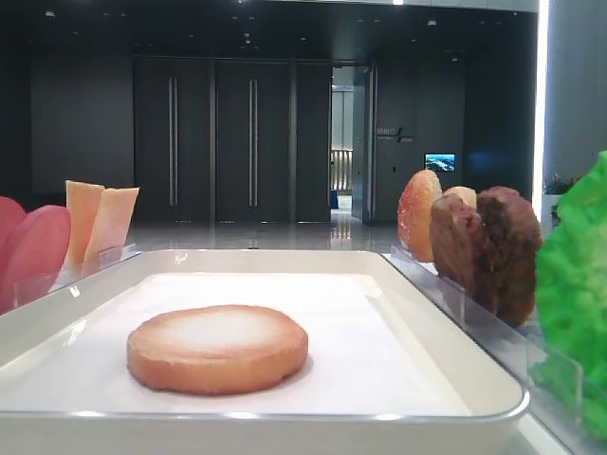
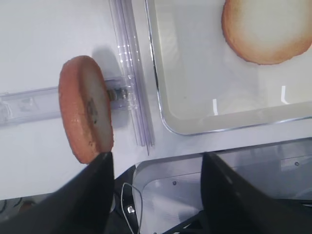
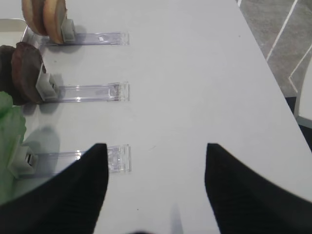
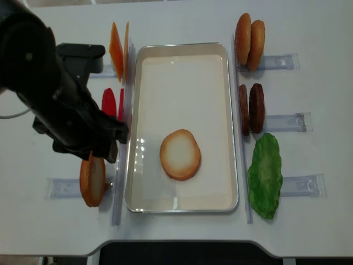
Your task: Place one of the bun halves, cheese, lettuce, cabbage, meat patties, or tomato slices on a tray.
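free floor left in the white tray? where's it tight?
The large white rectangular tray holds only one round golden-brown bun half, toward its near end. The far half of the floor is bare, as are strips beside the bun. Tight: the upright dark brown meat patties and ruffled green lettuce leaf along the right rim.

Bun half on the tray

A golden-brown bun half (image 4: 180, 154) lies flat, pale face up, on the white tray (image 4: 182, 205) floor, toward its near end.

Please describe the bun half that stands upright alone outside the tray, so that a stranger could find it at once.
Start at the white tray in the middle of the table. Along its left side stand the cheese, then red slices, and nearest the front edge the lone bun half. It is golden-brown and stands on edge, unlike the bun half lying flat in the tray.
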